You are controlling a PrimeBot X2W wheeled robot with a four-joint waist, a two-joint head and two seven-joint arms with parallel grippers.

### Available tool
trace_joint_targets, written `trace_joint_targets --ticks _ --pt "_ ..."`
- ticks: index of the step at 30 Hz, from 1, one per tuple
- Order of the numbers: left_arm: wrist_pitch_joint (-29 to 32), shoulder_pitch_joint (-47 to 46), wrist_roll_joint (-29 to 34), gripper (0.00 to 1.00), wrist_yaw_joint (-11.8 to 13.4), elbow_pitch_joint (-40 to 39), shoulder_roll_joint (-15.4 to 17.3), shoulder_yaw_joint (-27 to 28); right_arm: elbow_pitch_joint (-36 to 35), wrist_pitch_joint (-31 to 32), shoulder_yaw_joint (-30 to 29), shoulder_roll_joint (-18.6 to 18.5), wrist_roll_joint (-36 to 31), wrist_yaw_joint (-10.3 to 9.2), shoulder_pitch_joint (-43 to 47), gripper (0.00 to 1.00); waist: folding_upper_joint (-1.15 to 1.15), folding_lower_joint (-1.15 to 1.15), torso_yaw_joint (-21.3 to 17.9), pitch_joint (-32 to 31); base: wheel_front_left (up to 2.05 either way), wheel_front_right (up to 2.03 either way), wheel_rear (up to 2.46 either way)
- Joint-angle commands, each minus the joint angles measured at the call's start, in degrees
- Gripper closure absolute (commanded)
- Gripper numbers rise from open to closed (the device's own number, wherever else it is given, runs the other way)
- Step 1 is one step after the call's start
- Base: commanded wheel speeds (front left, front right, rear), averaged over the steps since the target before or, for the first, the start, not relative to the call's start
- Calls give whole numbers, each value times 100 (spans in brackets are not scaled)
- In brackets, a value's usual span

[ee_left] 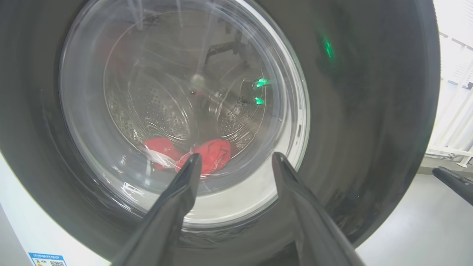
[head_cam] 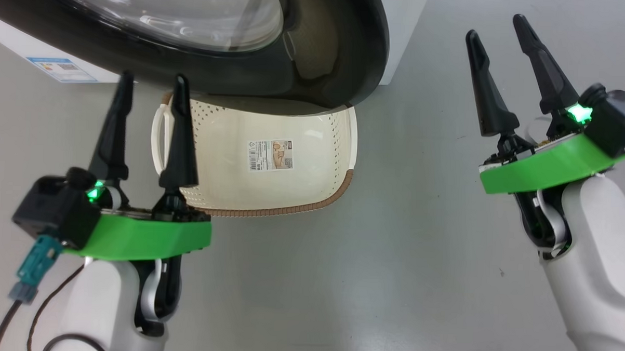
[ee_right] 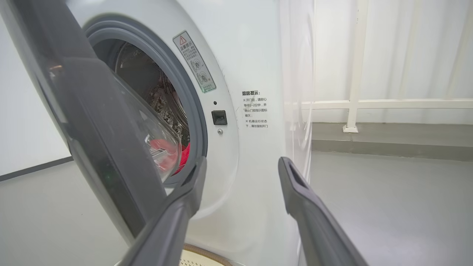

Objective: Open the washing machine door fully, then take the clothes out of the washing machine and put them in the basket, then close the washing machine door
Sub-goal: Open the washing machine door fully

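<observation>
door: washing machine door (head_cam: 348, 52) partly open, loose edge toward your right | hands: right hand (head_cam: 496, 27) nearer that edge, left hand (head_cam: 153, 79) faces the glass, both spread wide and empty | red clothes (ee_left: 212, 155) lie in the drum behind the door

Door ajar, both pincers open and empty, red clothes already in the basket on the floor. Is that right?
Not quite: the red clothes lie inside the drum, per the left wrist view; the basket holds only its label. The rest stands.

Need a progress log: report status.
Left gripper and right gripper open, empty. Door partly open, red clothes inside machine. Door overhangs empty basket.
</observation>
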Motion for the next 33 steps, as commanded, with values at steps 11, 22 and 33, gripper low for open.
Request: trace_joint_targets --ticks 11,22,33 --pt "-41 404 -9 0 146 -375 143 114 -1155 -75 -551 603 -1396 3 965 0 0 0 42 54 0 0 0" --pt "-41 431 8 0 119 -339 143 144 -1438 -76 -501 727 -1561 3 1457 0 0 0 26 136 0 0 0" --pt "-41 424 67 0 105 -294 143 172 -1515 -76 -457 754 -1711 3 1582 0 0 0 37 150 0 0 0"
